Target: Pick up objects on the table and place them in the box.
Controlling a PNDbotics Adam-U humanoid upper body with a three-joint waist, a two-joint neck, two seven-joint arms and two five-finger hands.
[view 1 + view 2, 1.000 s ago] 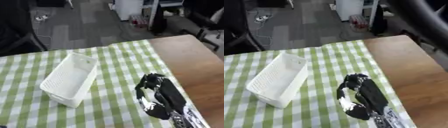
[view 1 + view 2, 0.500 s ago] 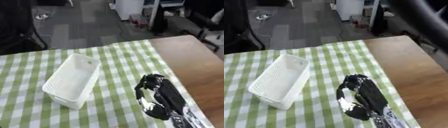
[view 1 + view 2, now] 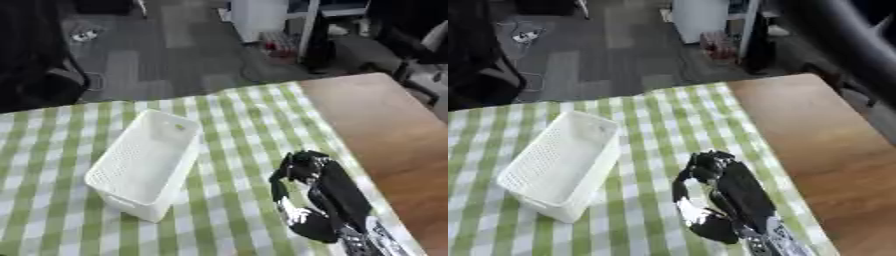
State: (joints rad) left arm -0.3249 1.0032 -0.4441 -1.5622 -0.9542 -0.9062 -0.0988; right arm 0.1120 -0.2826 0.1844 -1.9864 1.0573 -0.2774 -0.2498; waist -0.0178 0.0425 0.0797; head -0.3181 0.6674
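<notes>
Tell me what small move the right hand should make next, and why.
Probably carry the right hand left toward the white box. Its fingers are curled, possibly round something, though nothing can be made out in them. The box lies open-topped on the green checked cloth, apart from the hand, and looks empty. If the hand holds nothing, it should look for an object instead.

Open cloth around box

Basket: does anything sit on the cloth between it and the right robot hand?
Nothing visible does. Only bare checked cloth separates the white basket from the right robot hand.
</notes>
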